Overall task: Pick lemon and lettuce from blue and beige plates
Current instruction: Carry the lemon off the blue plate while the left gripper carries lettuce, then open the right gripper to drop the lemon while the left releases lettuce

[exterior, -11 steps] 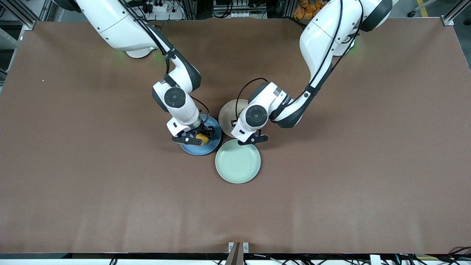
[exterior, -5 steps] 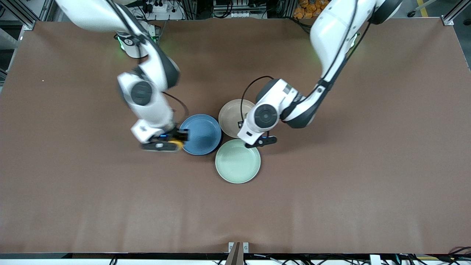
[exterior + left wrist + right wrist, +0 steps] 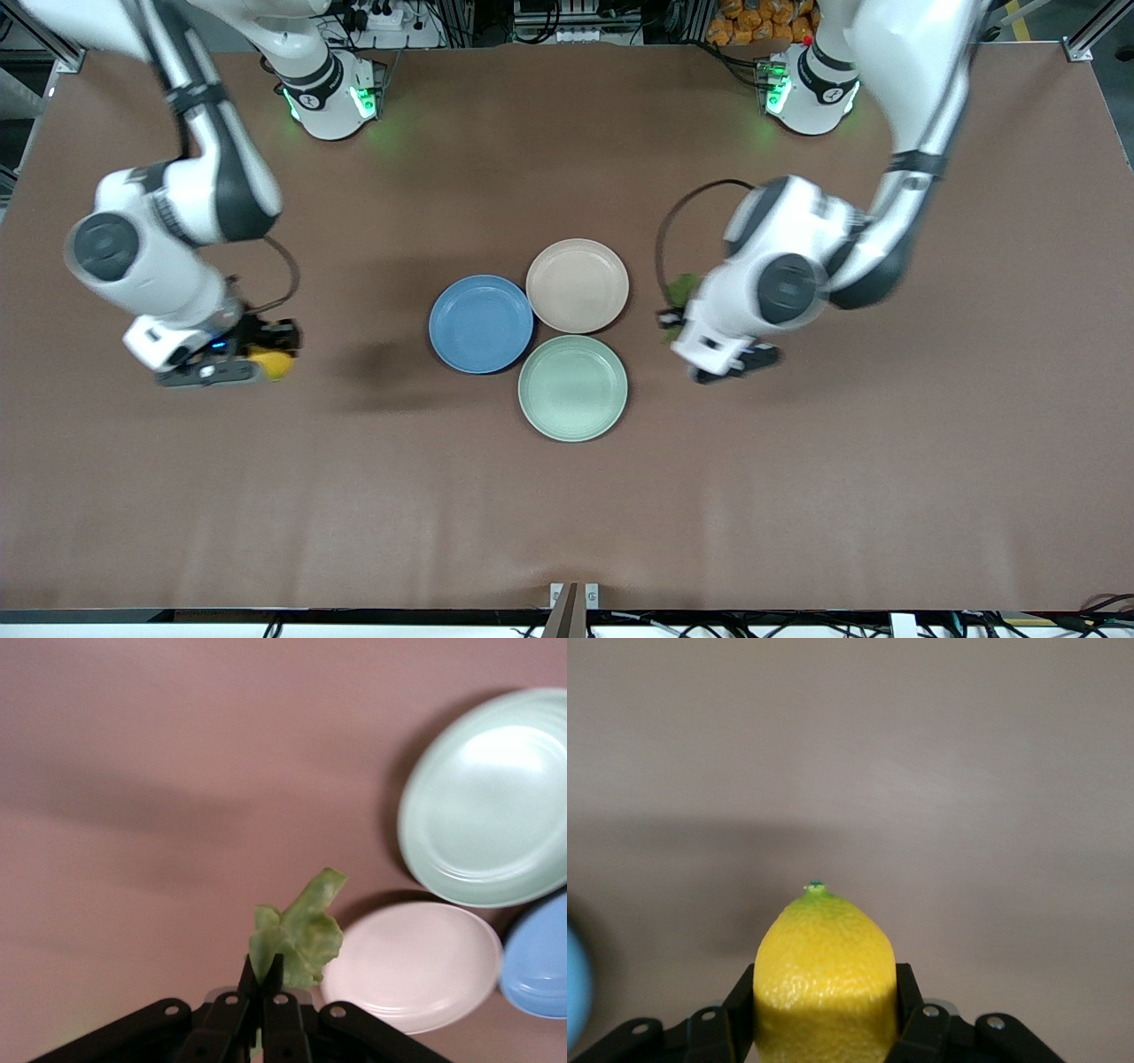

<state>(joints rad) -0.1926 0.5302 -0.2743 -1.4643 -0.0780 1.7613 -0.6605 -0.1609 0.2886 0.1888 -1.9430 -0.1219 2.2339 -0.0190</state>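
My right gripper (image 3: 266, 354) is shut on the yellow lemon (image 3: 273, 363) and holds it over bare table toward the right arm's end; the lemon fills the jaws in the right wrist view (image 3: 824, 979). My left gripper (image 3: 675, 321) is shut on the green lettuce (image 3: 682, 291) over bare table toward the left arm's end; the leaf sticks out past the closed fingertips (image 3: 263, 979) in the left wrist view (image 3: 301, 935). The blue plate (image 3: 481, 323) and the beige plate (image 3: 578, 285) sit empty at the table's middle, touching each other.
An empty mint-green plate (image 3: 572, 387) lies nearer the front camera, touching the blue and beige plates. It also shows in the left wrist view (image 3: 487, 802), beside the beige plate (image 3: 412, 966) and the blue plate's edge (image 3: 540, 961). Brown table surface surrounds them.
Both arms swung outward from the plates: the right gripper carried the lemon off the blue plate toward the right arm's end, the left gripper carried the lettuce off the beige plate toward the left arm's end.
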